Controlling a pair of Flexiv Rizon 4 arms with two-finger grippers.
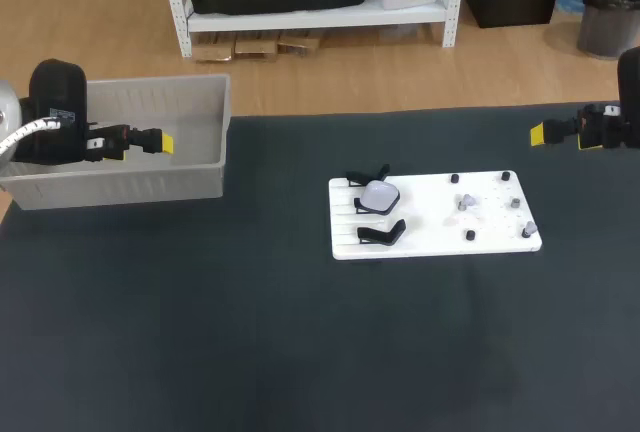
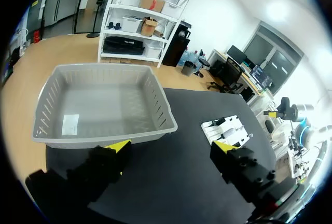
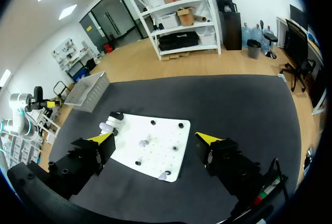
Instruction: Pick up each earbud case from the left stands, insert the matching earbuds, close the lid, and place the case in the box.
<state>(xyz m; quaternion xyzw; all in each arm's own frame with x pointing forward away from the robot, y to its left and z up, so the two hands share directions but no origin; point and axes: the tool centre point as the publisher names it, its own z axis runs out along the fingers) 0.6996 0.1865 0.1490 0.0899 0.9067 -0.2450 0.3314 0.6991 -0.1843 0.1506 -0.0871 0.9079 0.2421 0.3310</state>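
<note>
Grey plastic box (image 1: 200, 167) far left, left gripper (image 2: 171, 146) over it, jaws spread and empty. Pale earbud case (image 1: 378, 195) sits on a black stand at the left end of the white board (image 1: 430, 237) (mid-table). Right gripper (image 3: 155, 139) far right, apart from the board, jaws also spread wide.

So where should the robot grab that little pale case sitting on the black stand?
Probably by its two opposite rounded edges, coming down from above. The earbud case rests on the black stand with its broad face up and bare, while the stand's arms crowd it lower down.
</note>
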